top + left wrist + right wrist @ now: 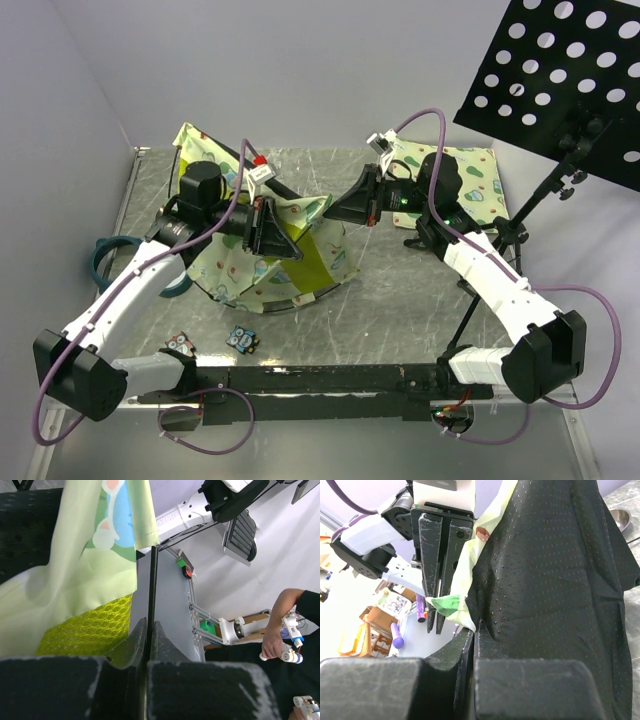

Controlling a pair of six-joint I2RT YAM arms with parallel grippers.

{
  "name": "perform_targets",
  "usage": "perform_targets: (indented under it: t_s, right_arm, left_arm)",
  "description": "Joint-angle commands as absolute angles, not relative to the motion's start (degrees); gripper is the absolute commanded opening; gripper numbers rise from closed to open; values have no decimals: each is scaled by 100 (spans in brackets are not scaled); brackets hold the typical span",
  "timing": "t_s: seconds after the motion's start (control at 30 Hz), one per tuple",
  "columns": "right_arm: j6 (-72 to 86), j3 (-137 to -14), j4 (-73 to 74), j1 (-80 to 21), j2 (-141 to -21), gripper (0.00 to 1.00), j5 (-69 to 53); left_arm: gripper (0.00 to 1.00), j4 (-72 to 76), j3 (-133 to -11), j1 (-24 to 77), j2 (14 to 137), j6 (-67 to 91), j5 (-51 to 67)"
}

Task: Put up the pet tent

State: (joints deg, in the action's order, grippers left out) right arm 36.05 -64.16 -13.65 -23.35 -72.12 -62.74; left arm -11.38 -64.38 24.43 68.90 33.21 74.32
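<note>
The pet tent [240,268] lies half collapsed at the middle left of the table, cream-green avocado print with a lime-yellow panel [300,252]. My left gripper [285,240] hangs over it. In the left wrist view the left gripper [149,626] is shut on a thin black pole [152,590] that runs up into a fabric sleeve, beside yellow mesh [90,630]. My right gripper [330,211] meets the tent's raised corner from the right. In the right wrist view the right gripper [474,631] is shut on the tent's edge, where the cream fabric meets the black base sheet [555,580].
A flat mat of similar print [470,185] lies at the back right under the right arm. A black perforated plate [560,60] on a tripod stands at the right. A teal ring [108,262] sits at the left edge. Two small printed items [242,340] lie near the front.
</note>
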Motion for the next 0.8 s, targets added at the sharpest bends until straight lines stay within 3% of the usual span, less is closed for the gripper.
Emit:
perform_targets:
  t_s: [0.0,0.17,0.77]
  right_arm:
    - [3621,-6645,-1652,-2329,-7093,0,-6539]
    - [3612,-6618,-1740,-2329,-7110,0,-6627]
    - [3814,-6601,-2109,-2312,-7181,0,-6838]
  left_arm:
    - [1,-1626,-6618,2364,7075,3366,7093]
    - [1,-1073,-6390,2171,7040,3866,7277]
    - [1,-1397,-6372,2030,7058,3683,7233]
